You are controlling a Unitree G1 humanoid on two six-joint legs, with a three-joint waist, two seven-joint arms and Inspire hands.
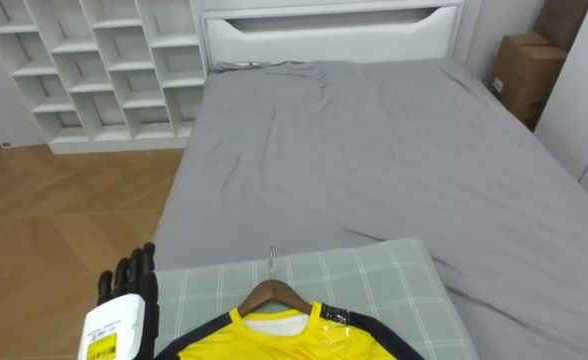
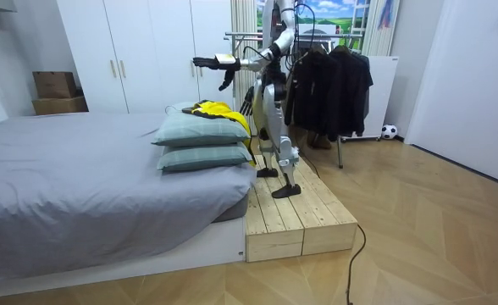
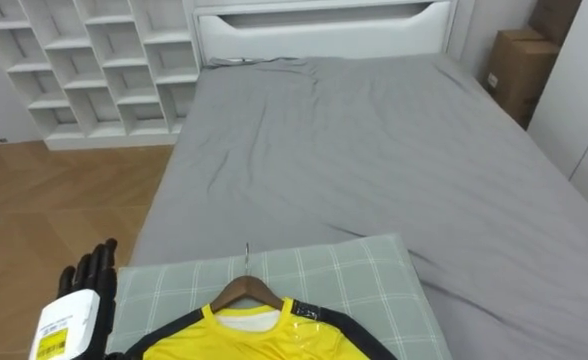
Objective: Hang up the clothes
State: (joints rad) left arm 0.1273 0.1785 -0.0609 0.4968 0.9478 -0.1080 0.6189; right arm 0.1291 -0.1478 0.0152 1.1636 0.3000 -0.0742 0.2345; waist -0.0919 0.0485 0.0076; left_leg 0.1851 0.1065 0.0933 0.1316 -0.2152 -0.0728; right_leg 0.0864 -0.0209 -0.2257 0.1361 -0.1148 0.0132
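Left eye view: the yellow shirt [image 1: 274, 345] on its hanger [image 1: 274, 293] lies just right of the left hand [image 1: 134, 287], hook pointing away; fingers straight, holding nothing.

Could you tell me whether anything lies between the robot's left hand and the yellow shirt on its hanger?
Nothing visible does. The left hand, fingers straight, is raised to the left of the checked pillow. The yellow shirt on its wooden hanger lies on top of that pillow, with only bare pillow between hand and shirt.
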